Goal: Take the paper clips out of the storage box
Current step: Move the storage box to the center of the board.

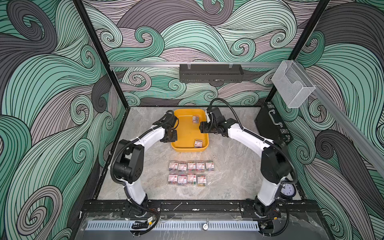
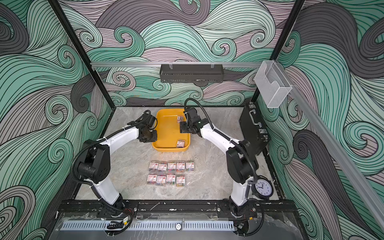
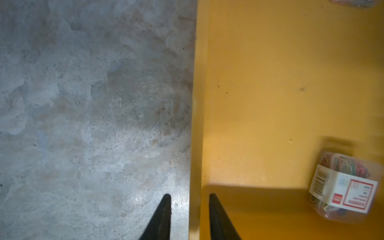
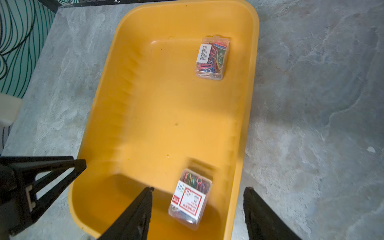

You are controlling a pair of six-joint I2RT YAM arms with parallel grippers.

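Note:
The yellow storage box [image 1: 188, 129] sits at the table's far middle. Two clear boxes of paper clips lie in it along its right wall: a far one [image 1: 195, 119] [image 4: 212, 58] and a near one [image 1: 198, 143] [image 4: 190, 199]. My right gripper [image 4: 199, 188] hangs open above the near one, with that box and the tray's right wall between its fingers in the right wrist view. My left gripper [image 3: 189, 195] straddles the tray's left rim [image 3: 197, 124] with a narrow gap, one finger outside and one inside. Several more boxes of paper clips [image 1: 191, 173] lie in two rows on the table.
A black briefcase [image 1: 272, 124] stands against the right wall, with a clear bin [image 1: 293, 85] mounted above it. A black rack [image 1: 211, 72] hangs on the back rail. A round clock [image 2: 262, 187] stands by the right arm's base.

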